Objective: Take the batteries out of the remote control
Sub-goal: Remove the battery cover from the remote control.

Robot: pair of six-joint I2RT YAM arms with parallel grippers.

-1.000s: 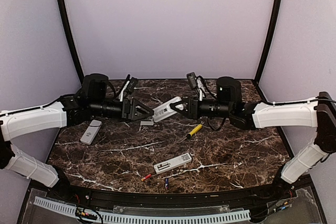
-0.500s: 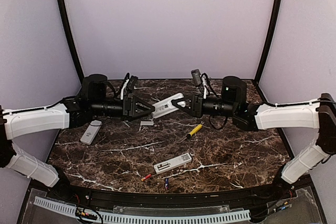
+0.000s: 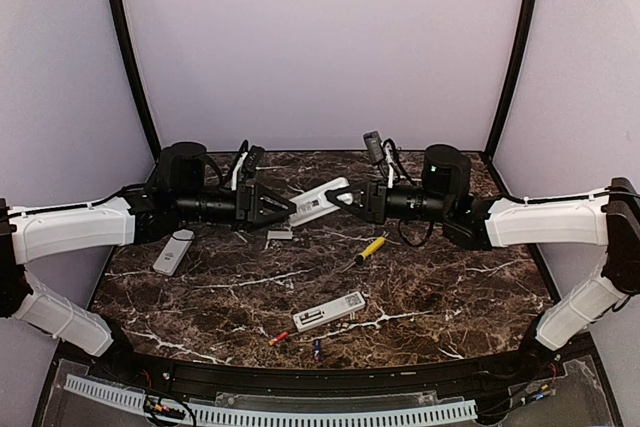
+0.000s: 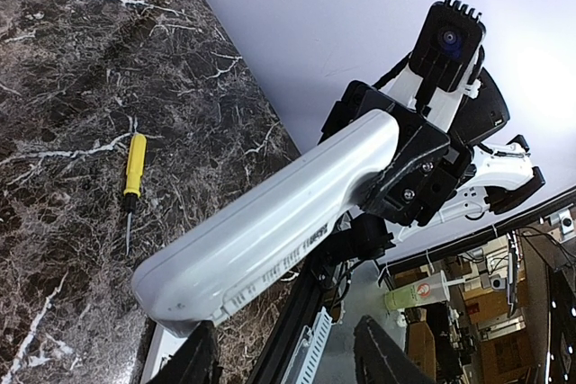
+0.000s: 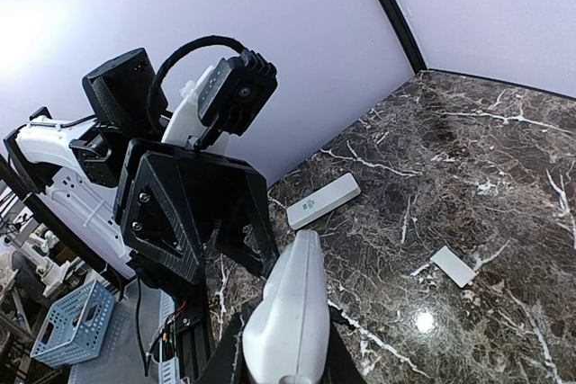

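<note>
Down near the front edge of the dark marbled surface: a red battery and a blue battery, both loose, lying flat, near each other but apart. Just behind them, an open remote, flat on the surface, a dark recess showing along its top; too small to tell what sits inside.

Further back and up off the surface, a white remote, hanging tilted in the air between the two arms, higher end toward the right, small print along one edge. Pinched at that higher end by the right pincer, pressed together on it, clamping the body from both sides. At the lower end, the left pincer, spread, the remote's rounded tip at one of its fingers, not between them, a clear gap open beside one of them; touching or not, impossible to tell.

Below the raised remote, a small white cover plate, flat on the surface. To the right of that, a yellow-handled screwdriver, lying down, metal tip toward the near side. Off on the left, a third remote, flat, alone, well apart from the batteries and everything else.
</note>
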